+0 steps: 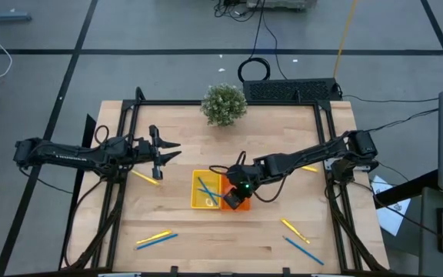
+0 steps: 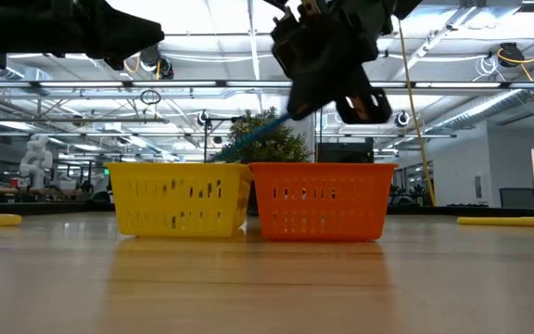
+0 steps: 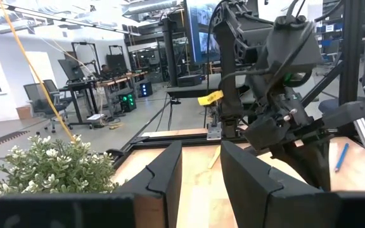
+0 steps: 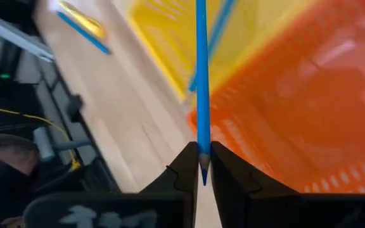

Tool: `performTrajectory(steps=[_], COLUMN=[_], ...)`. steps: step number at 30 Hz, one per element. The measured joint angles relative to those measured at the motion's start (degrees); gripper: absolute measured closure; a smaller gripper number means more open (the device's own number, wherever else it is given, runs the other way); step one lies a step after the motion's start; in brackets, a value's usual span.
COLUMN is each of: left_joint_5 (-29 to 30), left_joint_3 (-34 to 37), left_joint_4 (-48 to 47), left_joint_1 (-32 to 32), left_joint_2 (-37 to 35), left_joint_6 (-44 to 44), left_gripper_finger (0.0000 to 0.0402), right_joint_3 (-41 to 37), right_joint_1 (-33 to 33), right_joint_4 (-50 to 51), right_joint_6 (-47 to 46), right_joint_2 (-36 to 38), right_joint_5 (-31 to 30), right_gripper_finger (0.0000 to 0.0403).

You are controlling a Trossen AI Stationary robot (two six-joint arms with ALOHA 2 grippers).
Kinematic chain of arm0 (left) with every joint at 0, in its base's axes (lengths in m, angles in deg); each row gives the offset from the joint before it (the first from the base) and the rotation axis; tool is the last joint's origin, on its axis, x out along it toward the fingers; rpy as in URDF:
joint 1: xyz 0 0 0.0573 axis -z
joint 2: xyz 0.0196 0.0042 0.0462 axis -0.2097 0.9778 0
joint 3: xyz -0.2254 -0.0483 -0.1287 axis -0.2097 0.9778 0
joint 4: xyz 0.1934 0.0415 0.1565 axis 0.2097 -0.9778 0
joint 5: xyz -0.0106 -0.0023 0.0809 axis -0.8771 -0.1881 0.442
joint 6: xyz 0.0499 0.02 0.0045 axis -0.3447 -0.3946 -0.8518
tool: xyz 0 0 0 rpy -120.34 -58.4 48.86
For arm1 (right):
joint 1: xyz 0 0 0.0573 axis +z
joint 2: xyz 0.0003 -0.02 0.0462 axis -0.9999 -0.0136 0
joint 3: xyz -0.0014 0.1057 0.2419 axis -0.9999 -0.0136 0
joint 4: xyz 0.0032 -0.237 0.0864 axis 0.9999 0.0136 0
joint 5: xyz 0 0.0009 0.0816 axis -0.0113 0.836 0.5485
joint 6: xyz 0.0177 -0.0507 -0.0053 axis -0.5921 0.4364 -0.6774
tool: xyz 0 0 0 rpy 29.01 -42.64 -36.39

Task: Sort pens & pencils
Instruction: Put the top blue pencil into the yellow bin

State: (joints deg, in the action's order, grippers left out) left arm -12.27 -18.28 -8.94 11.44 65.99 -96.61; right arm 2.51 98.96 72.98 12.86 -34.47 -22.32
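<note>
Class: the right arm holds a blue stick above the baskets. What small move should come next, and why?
Probably shift toward the yellow basket and release: the right gripper is shut on the blue pencil over the orange basket, while a blue stick already lies in the yellow one.

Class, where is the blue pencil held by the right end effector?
The blue pencil is clamped in the right end effector, above the seam between the yellow basket and orange basket, mid-table.

Wooden table point(image 1: 206, 231) carries two baskets point(image 1: 206, 190), plant point(image 1: 224, 104), perhaps seven scattered pencils point(image 1: 156, 239).
</note>
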Motion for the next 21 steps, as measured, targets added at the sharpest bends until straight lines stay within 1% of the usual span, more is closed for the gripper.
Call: performTrajectory(steps=[5,10,17,21], left_joint_5=[-0.01,-0.01,-0.03,-0.03], left_joint_3=[0.00,0.00,0.00,0.00], left_joint_4=[0.02,0.02,0.02,0.02], left_joint_1=[0.00,0.00,0.00,0.00], left_joint_2=[0.00,0.00,0.00,0.01], left_joint_6=[-0.01,0.01,0.12,0.23], left_gripper_finger=[0.0286,0.0286,0.0286,0.0286], right_joint_3=[0.00,0.00,-0.04,-0.04], right_joint_1=[0.00,-0.02,-1.12,-1.64], right_joint_4=[-5.17,-2.82,-0.32,-0.89], right_joint_6=[0.98,1.57,0.09,2.47], right_joint_2=[0.09,0.09,0.07,0.06], right_joint_5=[-0.05,-0.08,-0.33,-1.91], right_gripper_finger=[0.0378,0.0378,0.0378,0.0378])
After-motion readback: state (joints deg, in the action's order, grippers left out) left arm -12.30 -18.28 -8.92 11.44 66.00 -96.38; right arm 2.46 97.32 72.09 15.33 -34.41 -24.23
